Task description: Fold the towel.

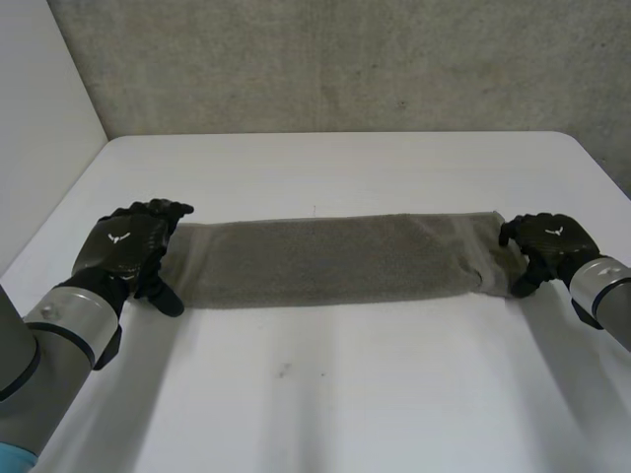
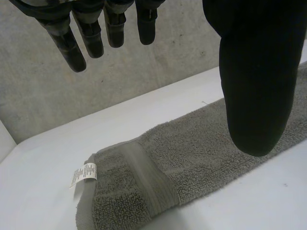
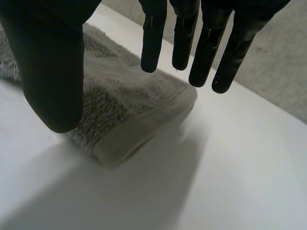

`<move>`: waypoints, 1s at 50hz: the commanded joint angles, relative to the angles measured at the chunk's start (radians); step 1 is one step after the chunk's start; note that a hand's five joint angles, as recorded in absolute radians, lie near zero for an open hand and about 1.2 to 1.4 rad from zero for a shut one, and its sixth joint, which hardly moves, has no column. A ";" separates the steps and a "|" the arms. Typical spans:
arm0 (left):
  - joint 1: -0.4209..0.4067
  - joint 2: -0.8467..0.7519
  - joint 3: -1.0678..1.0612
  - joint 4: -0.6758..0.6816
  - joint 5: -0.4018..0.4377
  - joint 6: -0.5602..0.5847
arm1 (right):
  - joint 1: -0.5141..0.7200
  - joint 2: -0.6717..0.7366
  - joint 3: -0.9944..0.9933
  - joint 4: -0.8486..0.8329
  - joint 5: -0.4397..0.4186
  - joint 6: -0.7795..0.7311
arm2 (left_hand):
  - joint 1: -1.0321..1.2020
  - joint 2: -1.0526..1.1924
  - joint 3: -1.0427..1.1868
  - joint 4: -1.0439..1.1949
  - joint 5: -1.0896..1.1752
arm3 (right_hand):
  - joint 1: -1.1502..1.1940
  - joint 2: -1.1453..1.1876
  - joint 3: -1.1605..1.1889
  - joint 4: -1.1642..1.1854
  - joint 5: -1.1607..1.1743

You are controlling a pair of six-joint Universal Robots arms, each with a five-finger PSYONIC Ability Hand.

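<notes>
- Grey terry towel (image 1: 325,258), folded into a long narrow band, lying flat crosswise on white table (image 1: 335,394).
- Black left hand (image 1: 126,246) at the band's left short end, palm down, overlapping the end edge in head view.
- Left wrist view: fingers (image 2: 72,45) straight, set well apart from thumb (image 2: 254,72); wide, grasping nothing. Towel end under the palm, flat on the table, with a woven border stripe and a small white care label (image 2: 82,175) at its corner.
- Black right hand (image 1: 548,241) at the band's right short end, over the slightly bunched corner.
- Right wrist view: fingers (image 3: 153,43) straight, thumb (image 3: 53,72) spread off to the side; wide, grasping nothing. Folded towel corner below, between thumb and fingers, resting on the table.
- Rough grey concrete wall (image 1: 335,59) behind the table's far edge.
</notes>
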 commanded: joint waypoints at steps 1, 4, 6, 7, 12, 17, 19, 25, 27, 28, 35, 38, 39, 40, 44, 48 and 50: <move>0.004 -0.007 -0.008 0.024 -0.001 0.000 | 0.001 0.032 -0.013 0.005 0.003 -0.002 | -0.004 0.008 0.008 0.006 -0.030 | 0.145 0.150 0.142 0.144 0.163; 0.004 -0.007 -0.011 0.028 -0.007 0.000 | 0.001 0.048 -0.020 0.005 0.003 -0.008 | -0.004 0.008 0.008 0.006 -0.030 | 0.227 0.232 0.224 0.226 0.246; 0.004 -0.007 -0.016 0.028 -0.010 0.000 | 0.001 0.055 -0.027 0.005 0.003 -0.011 | -0.004 0.008 0.008 0.006 -0.030 | 0.309 0.314 0.306 0.308 0.328; 0.004 -0.007 -0.016 0.028 -0.011 0.000 | -0.001 0.063 -0.031 0.003 0.003 -0.016 | -0.004 0.008 0.008 0.006 -0.030 | 0.431 0.436 0.429 0.430 0.450; 0.003 -0.006 -0.022 0.039 -0.014 0.000 | -0.007 0.080 -0.056 0.002 0.019 -0.051 | -0.004 0.008 0.008 0.006 -0.030 | 0.907 0.912 0.904 0.906 0.926; 0.003 -0.004 -0.024 0.037 -0.015 0.000 | -0.043 0.091 -0.082 0.005 0.040 -0.120 | -0.004 0.008 0.008 0.006 -0.030 | 0.907 0.912 0.904 0.906 0.926; 0.004 -0.004 -0.024 0.037 -0.015 0.000 | -0.091 0.117 -0.111 0.020 0.089 -0.196 | -0.004 0.008 0.008 0.006 -0.030 | 0.907 0.912 0.904 0.906 0.926; 0.003 0.000 -0.024 0.037 -0.015 0.000 | -0.189 0.098 -0.135 0.022 0.166 -0.350 | -0.004 0.008 0.008 0.006 -0.030 | 0.907 0.912 0.904 0.906 0.926; 0.003 0.002 -0.024 0.037 -0.017 0.000 | -0.208 0.059 -0.163 0.020 0.192 -0.431 | -0.004 0.008 0.008 0.006 -0.030 | 0.907 0.912 0.904 0.906 0.926; 0.003 0.005 -0.024 0.037 -0.018 0.000 | -0.208 0.058 -0.163 0.020 0.192 -0.432 | -0.004 0.008 0.008 0.006 -0.030 | 0.907 0.912 0.904 0.906 0.926; 0.001 0.011 -0.024 0.036 -0.018 0.000 | -0.139 -0.074 -0.228 0.019 0.213 -0.407 | -0.004 0.008 0.008 0.006 -0.030 | 0.907 0.912 0.904 0.906 0.926; 0.001 0.011 -0.021 0.036 -0.017 0.000 | 0.003 -0.096 -0.260 0.006 0.207 -0.380 | -0.004 0.008 0.008 0.006 -0.030 | 0.907 0.912 0.904 0.906 0.926; 0.001 0.011 -0.021 0.037 -0.017 0.000 | 0.075 -0.097 -0.278 0.006 0.206 -0.369 | -0.004 0.008 0.008 0.006 -0.030 | 0.907 0.912 0.904 0.906 0.926; 0.001 0.011 -0.021 0.037 -0.017 0.000 | 0.076 -0.097 -0.278 0.006 0.206 -0.369 | -0.004 0.008 0.008 0.006 -0.030 | 0.907 0.912 0.904 0.906 0.926; 0.000 0.014 -0.021 0.037 -0.015 0.000 | 0.292 -0.083 -0.304 -0.047 0.189 -0.361 | -0.004 0.008 0.008 0.006 -0.030 | 0.907 0.912 0.904 0.906 0.926; -0.002 0.017 -0.021 0.037 -0.015 0.000 | 0.449 -0.034 -0.300 -0.124 0.169 -0.363 | -0.004 0.008 0.008 0.006 -0.030 | 0.907 0.912 0.904 0.906 0.926; -0.005 0.019 -0.021 0.039 -0.015 0.000 | 0.576 0.027 -0.286 -0.185 0.129 -0.361 | -0.004 0.008 0.008 0.006 -0.030 | 0.907 0.912 0.904 0.906 0.926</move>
